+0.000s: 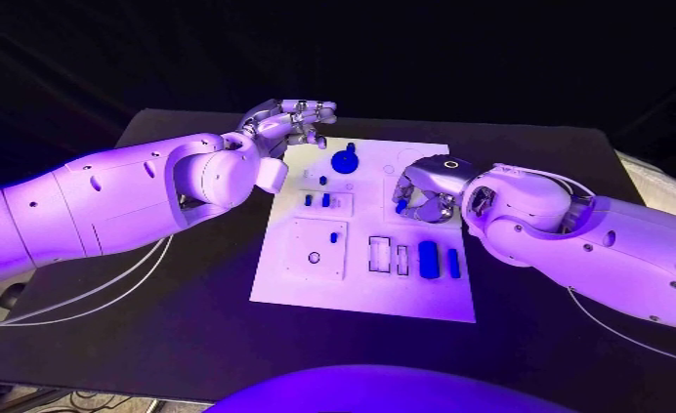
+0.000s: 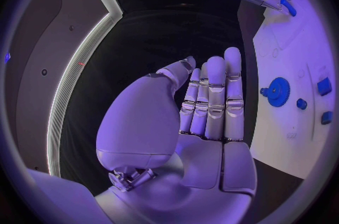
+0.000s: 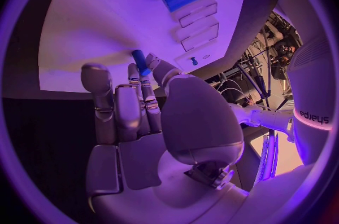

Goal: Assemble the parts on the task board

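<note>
The white task board point(image 1: 359, 281) lies in the middle of the black tabletop point(image 1: 169, 325). The right robot hand point(image 1: 427, 196) hangs over the board's right half and pinches a small blue peg point(image 3: 140, 62) between thumb and a finger. The left robot hand point(image 1: 289, 122) hovers at the board's far left corner, fingers straight and close together (holding nothing), near the blue gear point(image 1: 345, 159). A blue cylinder point(image 1: 428, 259) lies near the board's front right.

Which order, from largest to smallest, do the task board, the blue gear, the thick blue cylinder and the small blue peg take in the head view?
1. task board
2. blue gear and thick blue cylinder: they look about alike, so I do not rank them
3. small blue peg
</note>
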Tool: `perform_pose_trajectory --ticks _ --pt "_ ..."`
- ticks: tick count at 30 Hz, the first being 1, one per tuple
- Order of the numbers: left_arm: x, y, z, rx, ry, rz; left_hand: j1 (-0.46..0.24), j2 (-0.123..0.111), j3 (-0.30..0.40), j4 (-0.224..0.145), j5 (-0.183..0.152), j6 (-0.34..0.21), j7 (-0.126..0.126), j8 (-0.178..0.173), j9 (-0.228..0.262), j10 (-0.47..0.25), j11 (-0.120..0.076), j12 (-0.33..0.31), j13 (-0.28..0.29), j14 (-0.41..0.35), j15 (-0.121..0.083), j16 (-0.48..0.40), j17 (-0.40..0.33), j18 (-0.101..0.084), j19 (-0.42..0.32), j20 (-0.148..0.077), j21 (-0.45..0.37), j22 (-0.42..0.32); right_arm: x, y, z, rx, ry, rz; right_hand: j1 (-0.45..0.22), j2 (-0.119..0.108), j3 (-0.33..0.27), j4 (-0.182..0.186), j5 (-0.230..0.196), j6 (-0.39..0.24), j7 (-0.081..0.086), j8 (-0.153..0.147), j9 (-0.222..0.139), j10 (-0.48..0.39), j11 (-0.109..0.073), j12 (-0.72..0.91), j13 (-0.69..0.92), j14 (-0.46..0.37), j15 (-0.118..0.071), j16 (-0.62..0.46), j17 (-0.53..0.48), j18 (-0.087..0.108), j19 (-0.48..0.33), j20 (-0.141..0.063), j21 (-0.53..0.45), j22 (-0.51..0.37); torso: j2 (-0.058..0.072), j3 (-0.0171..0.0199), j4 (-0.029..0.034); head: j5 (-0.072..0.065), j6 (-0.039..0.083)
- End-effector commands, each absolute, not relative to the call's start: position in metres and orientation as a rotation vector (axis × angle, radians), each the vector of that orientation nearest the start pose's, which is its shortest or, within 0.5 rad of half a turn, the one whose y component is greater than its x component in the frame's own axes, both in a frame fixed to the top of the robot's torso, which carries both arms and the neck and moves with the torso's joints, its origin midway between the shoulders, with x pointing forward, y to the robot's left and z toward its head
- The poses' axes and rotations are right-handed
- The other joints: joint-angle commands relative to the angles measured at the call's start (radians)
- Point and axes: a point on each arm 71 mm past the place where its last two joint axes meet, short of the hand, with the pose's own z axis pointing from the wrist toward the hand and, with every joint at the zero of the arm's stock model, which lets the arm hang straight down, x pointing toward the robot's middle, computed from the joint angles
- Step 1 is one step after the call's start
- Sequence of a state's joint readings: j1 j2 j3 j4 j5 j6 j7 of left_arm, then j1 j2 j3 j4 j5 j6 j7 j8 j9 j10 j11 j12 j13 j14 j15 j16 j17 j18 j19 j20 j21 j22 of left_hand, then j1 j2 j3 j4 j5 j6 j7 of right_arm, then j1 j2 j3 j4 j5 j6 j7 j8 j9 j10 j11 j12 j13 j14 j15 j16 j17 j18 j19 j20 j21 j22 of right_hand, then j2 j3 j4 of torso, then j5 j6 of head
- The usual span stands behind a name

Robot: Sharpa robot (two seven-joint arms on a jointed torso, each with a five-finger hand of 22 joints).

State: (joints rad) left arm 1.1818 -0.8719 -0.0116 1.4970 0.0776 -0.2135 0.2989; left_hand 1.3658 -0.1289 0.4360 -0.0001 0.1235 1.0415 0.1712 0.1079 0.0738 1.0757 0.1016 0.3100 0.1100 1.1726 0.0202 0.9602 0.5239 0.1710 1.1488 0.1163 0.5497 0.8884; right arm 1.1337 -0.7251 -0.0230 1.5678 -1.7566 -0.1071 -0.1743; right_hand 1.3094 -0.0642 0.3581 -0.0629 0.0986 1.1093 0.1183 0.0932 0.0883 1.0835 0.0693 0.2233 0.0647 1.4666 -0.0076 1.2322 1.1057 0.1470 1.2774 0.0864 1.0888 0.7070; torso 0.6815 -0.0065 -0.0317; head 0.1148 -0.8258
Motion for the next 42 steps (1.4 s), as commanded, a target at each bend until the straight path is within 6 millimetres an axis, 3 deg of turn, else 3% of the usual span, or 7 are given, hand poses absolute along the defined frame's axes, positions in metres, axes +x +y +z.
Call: perform_pose_trajectory --ticks 1,8,13,16,24,36,42 --pt "0.492 0.225 -0.185 -1.249 1.491 -1.595 0.002 0.01 0.0 -0.004 0.004 -0.005 0.001 0.002 -0.001 -0.006 -0.001 0.006 0.001 -0.007 -0.002 -0.004 -0.001 0.011 0.006 0.001 -0.003 -0.001 0.457 -0.124 -0.214 -0.538 1.741 0.555 0.007 0.02 0.015 0.002 -0.015 0.017 0.0 0.011 0.003 0.021 -0.003 0.006 0.0 0.03 -0.011 0.008 0.006 0.0 0.012 0.001 0.01 0.012 0.0 -0.0003 0.0008 0.0 -0.002" --pt "0.493 0.225 -0.185 -1.249 1.492 -1.595 0.002 0.01 0.0 -0.004 0.004 -0.005 0.001 0.002 -0.001 -0.006 -0.001 0.006 0.001 -0.007 -0.002 -0.004 -0.001 0.011 0.006 0.001 -0.003 -0.001 0.457 -0.124 -0.208 -0.481 1.665 0.575 0.06 0.053 0.074 -0.029 -0.042 0.052 -0.001 0.034 0.013 0.092 -0.019 0.029 0.01 0.037 -0.025 0.026 0.025 -0.011 0.042 -0.015 0.055 0.082 0.0 -0.0001 0.0006 0.001 -0.002" --pt "0.493 0.225 -0.186 -1.25 1.495 -1.593 0.003 0.011 -0.002 -0.006 0.003 -0.006 0.002 0.003 -0.001 -0.009 -0.001 0.01 0.002 -0.009 -0.002 -0.004 -0.003 0.011 0.006 0.002 -0.005 -0.003 0.451 -0.124 -0.2 -0.436 1.604 0.629 0.066 0.051 0.096 -0.041 -0.041 0.056 0.0 0.04 0.015 0.109 -0.022 0.036 0.015 0.037 -0.027 0.03 0.028 -0.014 0.046 -0.02 0.065 0.096 -0.002 0.0016 -0.0002 0.006 0.0" --pt "0.493 0.226 -0.186 -1.251 1.495 -1.591 0.003 0.011 -0.002 -0.006 0.003 -0.006 0.002 0.003 -0.001 -0.009 -0.001 0.01 0.002 -0.009 -0.002 -0.004 -0.003 0.011 0.006 0.002 -0.005 -0.003 0.447 -0.126 -0.191 -0.415 1.571 0.655 0.066 0.047 0.103 -0.045 -0.042 0.055 0.0 0.041 0.016 0.113 -0.022 0.038 0.017 0.038 -0.028 0.033 0.031 -0.015 0.047 -0.021 0.069 0.102 -0.001 -0.0012 -0.0005 0.006 0.001" --pt "0.493 0.226 -0.187 -1.25 1.496 -1.589 0.007 0.013 -0.002 -0.009 0.003 -0.007 0.001 0.004 -0.001 -0.011 -0.001 0.013 0.002 -0.01 -0.002 -0.004 -0.005 0.011 0.006 0.002 -0.007 -0.004 0.439 -0.128 -0.174 -0.372 1.549 0.704 0.068 0.039 0.12 -0.055 -0.042 0.042 0.004 0.036 0.014 0.116 -0.021 0.042 0.022 0.037 -0.028 0.033 0.03 -0.016 0.047 -0.023 0.073 0.107 -0.001 -0.0006 -0.0022 0.011 0.006" --pt "0.492 0.224 -0.187 -1.248 1.498 -1.593 0.009 0.014 -0.002 -0.01 0.002 -0.007 0.002 0.004 -0.001 -0.011 -0.001 0.014 0.002 -0.01 -0.002 -0.004 -0.006 0.011 0.007 0.002 -0.008 -0.004 0.406 -0.071 -0.174 -0.425 1.577 0.913 0.07 0.036 0.129 -0.059 -0.04 0.038 0.007 0.034 0.013 0.114 -0.019 0.042 0.024 0.036 -0.026 0.03 0.025 -0.016 0.047 -0.022 0.075 0.108 0.0 -0.0003 0.0018 0.026 -0.001" --pt "0.493 0.223 -0.187 -1.247 1.5 -1.596 0.01 0.014 -0.001 -0.012 0.002 -0.007 0.002 0.005 -0.001 -0.012 -0.001 0.015 0.002 -0.01 -0.002 -0.004 -0.006 0.011 0.007 0.002 -0.008 -0.004 0.394 -0.042 -0.185 -0.486 1.601 0.982 0.069 0.036 0.132 -0.06 -0.038 0.036 0.008 0.034 0.012 0.112 -0.018 0.042 0.024 0.036 -0.026 0.03 0.024 -0.016 0.046 -0.022 0.075 0.108 0.001 -0.0031 0.0032 0.036 -0.009"
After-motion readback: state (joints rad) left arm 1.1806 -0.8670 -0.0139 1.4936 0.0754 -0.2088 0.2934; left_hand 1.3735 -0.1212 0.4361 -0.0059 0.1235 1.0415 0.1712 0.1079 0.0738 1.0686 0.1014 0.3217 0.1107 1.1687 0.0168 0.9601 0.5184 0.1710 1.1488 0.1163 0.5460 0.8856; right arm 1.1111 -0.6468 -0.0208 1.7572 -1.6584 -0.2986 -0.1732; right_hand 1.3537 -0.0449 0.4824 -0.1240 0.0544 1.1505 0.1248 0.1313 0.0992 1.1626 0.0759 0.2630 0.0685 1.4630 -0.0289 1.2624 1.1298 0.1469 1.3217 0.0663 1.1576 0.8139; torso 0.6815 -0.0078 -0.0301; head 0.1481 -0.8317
